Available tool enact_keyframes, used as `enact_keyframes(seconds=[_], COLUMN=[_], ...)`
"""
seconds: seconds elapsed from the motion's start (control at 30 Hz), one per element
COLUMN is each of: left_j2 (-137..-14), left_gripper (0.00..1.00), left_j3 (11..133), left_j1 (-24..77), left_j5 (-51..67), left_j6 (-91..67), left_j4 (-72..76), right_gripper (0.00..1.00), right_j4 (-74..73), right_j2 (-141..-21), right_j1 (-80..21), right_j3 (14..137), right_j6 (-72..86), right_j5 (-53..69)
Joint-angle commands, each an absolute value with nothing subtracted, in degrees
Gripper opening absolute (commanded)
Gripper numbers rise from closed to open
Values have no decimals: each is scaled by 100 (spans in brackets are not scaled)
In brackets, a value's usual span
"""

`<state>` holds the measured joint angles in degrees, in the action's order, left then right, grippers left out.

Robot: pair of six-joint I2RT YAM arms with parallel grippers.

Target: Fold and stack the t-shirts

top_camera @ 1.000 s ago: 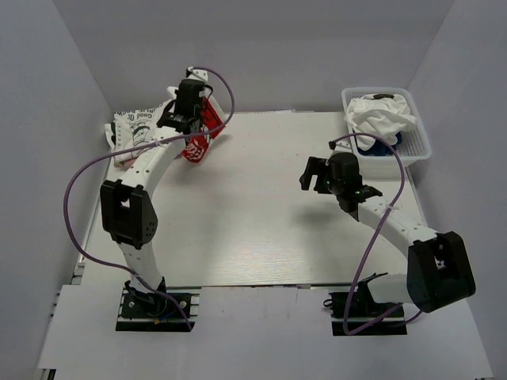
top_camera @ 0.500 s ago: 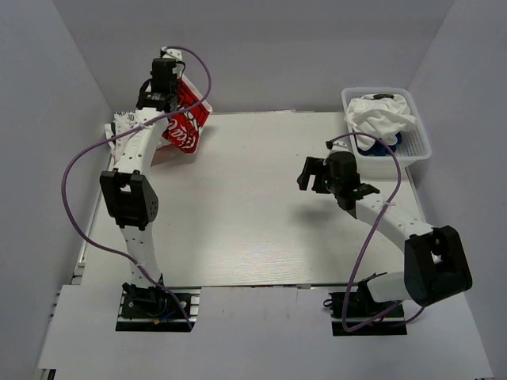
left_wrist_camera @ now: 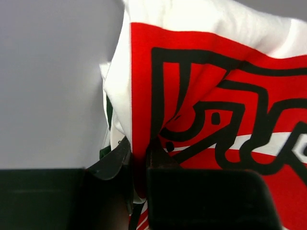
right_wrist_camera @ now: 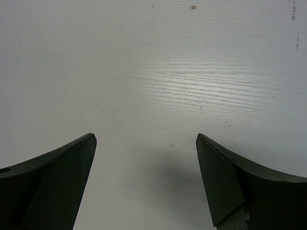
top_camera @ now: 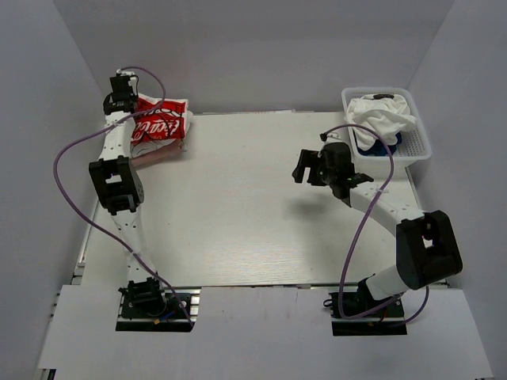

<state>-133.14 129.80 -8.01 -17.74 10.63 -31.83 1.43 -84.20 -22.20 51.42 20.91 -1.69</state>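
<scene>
A white t-shirt with red print lies spread at the table's far left corner. My left gripper is shut on its edge by the back wall. The left wrist view shows the jaws pinching the white and red cloth. A pale cloth edge shows under that shirt. A crumpled white t-shirt and a navy blue one lie in the basket. My right gripper is open and empty above the bare table, its tips wide apart.
The white lattice basket stands at the far right corner. Grey walls close in the table at the back and both sides. Purple cables loop from both arms.
My left gripper has carried the red print shirt left and back, over the place where the lettered white shirt lay. My right gripper has shifted slightly back and left.
</scene>
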Motion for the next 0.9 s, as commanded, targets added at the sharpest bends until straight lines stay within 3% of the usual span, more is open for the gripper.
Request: enact_keyframes(seconds=[0.0,0.3,0.77,0.83,0.87], left_j2=[-13228,-13333,-12946,-12876,-12876], left_gripper=[0,0,0,13,13], left_j3=[13368,13263,12885,12823,12823], left_j1=[-1054,-1397,-1626,-1626,-1626], left_j5=[-1521,-959,-1302,-1301,-1301], left_j6=[932,879,879,817,765], left_j4=[-3094,-2988,-2760,-2760,-2760], right_gripper=[90,90,90,90,90], right_j4=[132,79,9,9,9], right_j2=[-8446,-8578,-8640,-8657,-8657], right_j1=[-2241,-2241,-2250,-2232,-2232], right_j3=[5431,5546,5607,5607,5625], right_j6=[2101,2136,2066,2048,2048], right_j5=[-79,-61,132,141,158])
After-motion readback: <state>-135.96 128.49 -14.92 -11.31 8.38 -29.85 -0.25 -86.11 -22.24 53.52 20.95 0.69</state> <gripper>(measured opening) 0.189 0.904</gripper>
